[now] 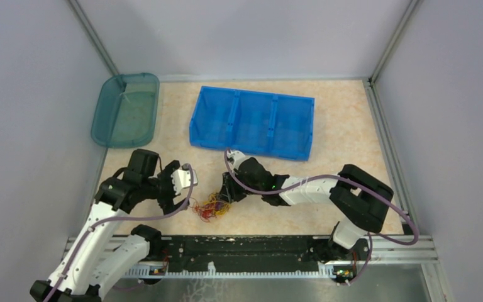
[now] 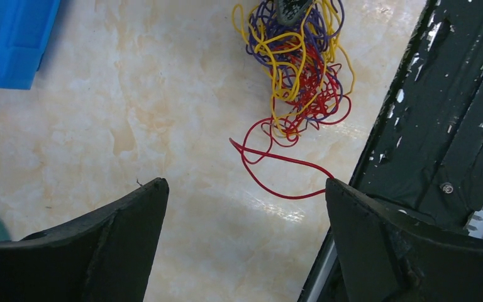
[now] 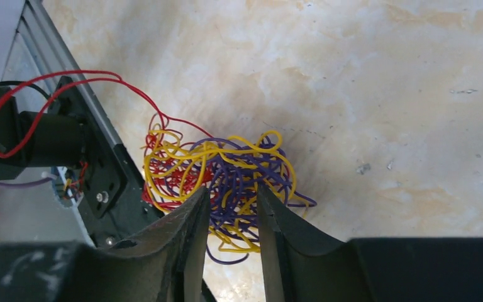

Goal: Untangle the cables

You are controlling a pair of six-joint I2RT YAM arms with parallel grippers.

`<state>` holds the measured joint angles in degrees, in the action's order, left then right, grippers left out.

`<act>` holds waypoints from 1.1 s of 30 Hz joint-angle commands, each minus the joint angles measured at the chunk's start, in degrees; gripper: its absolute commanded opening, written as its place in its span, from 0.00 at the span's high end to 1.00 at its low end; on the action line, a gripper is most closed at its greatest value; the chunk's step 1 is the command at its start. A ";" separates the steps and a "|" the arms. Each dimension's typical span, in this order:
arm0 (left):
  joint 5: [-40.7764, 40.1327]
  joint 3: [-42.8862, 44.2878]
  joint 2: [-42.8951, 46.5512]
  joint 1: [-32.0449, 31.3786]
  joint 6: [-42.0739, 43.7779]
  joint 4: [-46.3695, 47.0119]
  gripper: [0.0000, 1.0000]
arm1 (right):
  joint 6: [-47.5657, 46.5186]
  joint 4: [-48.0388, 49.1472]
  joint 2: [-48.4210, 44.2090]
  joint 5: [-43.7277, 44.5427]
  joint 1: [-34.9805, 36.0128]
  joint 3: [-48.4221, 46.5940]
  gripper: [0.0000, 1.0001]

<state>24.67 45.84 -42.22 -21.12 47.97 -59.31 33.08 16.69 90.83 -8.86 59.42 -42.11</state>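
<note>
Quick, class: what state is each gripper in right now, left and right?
Left gripper: jaws wide open, holding nothing.
Right gripper: jaws closed down on a bunch of the cables.

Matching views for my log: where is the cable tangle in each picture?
Top external: cable tangle low centre, just above the black rail.
Left wrist: cable tangle top, right of centre; black rail on the right.
Right wrist: cable tangle centre, at the right hand; black rail at left.
Shared landmark: the black rail.
</note>
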 commanded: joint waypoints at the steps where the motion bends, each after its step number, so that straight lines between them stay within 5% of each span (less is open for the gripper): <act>1: 4.96 1.91 -0.21 0.13 1.96 -0.54 0.00 | 2.36 7.48 0.08 -1.53 0.23 -1.56 0.75; 4: 5.75 5.11 -1.83 0.12 2.36 -0.02 0.00 | 2.35 9.29 -1.72 -0.14 0.11 -0.50 1.00; 13: 1.73 18.34 -7.84 0.13 5.02 -5.03 0.00 | 1.77 10.39 -7.50 3.94 -1.87 1.56 1.00; 19: 8.17 12.46 -7.21 0.12 2.17 -1.58 0.00 | 1.24 9.03 -7.55 2.44 -2.28 0.42 1.00; 21: 12.61 8.82 -7.14 0.12 0.57 0.36 0.02 | 1.64 9.05 -6.03 0.81 -2.29 0.71 0.74; 23: 14.87 4.87 -7.20 0.12 -0.09 3.77 0.06 | 3.75 9.94 -4.88 -0.07 -2.29 2.19 0.64; 33: 17.15 -0.70 -17.51 -1.54 4.18 11.26 0.29 | 7.26 12.45 -8.44 3.72 -2.29 8.36 0.64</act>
<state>38.50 45.25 -56.25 -21.56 49.80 -51.92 39.00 25.06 85.45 -6.50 57.45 -33.85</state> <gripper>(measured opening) 0.743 0.370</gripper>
